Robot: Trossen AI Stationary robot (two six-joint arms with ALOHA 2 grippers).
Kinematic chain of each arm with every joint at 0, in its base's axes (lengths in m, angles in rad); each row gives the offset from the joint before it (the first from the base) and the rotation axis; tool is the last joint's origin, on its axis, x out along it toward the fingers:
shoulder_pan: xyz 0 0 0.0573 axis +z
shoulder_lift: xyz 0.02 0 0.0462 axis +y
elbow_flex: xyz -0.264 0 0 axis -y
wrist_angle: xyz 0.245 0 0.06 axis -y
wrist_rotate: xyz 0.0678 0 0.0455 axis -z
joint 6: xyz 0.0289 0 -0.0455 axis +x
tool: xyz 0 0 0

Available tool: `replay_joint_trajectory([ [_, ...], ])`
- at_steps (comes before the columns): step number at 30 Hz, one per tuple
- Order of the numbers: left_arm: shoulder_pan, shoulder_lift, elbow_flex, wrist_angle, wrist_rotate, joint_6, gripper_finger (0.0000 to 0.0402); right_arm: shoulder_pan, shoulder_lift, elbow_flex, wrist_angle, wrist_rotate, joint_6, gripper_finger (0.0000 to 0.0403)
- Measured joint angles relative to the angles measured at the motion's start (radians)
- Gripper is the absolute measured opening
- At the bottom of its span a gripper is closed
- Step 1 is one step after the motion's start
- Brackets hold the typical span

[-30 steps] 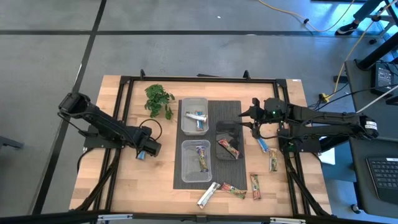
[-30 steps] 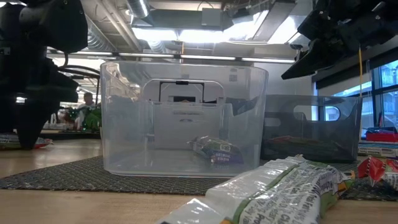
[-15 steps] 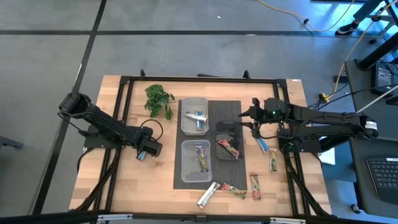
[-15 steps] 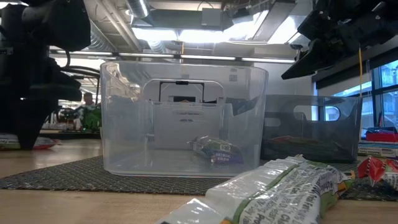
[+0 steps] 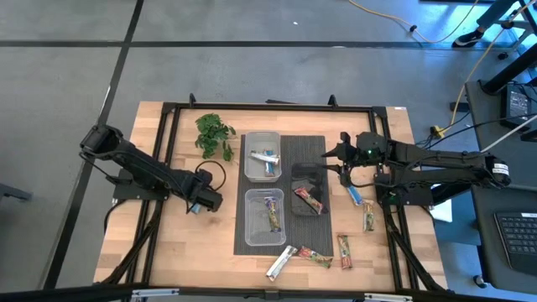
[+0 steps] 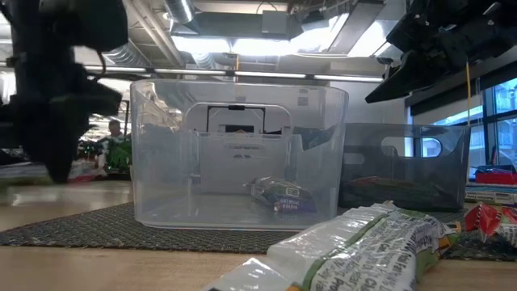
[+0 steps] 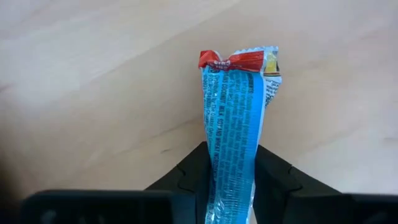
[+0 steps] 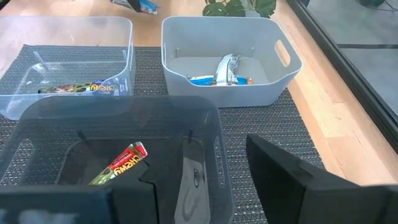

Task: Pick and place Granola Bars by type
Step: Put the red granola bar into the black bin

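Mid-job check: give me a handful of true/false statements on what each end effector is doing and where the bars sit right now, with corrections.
1. The left end effector grips a blue bar. True.
2. The right end effector holds a bar. False: it is open and empty, above the dark tub.
3. The white tub by the leafy sprig holds bars. True.
4. The dark tub is empty. False: one red bar lies in it.
5. No bars remain loose on the table. False: several lie near the front edge and right side.
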Motion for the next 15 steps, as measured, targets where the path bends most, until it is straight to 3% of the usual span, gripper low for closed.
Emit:
replay_joint_trajectory([
  [9, 0.000, -0.001, 0.155, 0.017, -0.178, 0.183, 0.0081, 0.000, 0.000, 0.000, 0.010, 0.000, 0.001, 0.0180],
  [15, 0.000, -0.002, 0.247, 0.203, -0.379, 0.471, 0.0081, 0.000, 0.000, 0.000, 0.022, -0.027, 0.053, 0.0180],
])
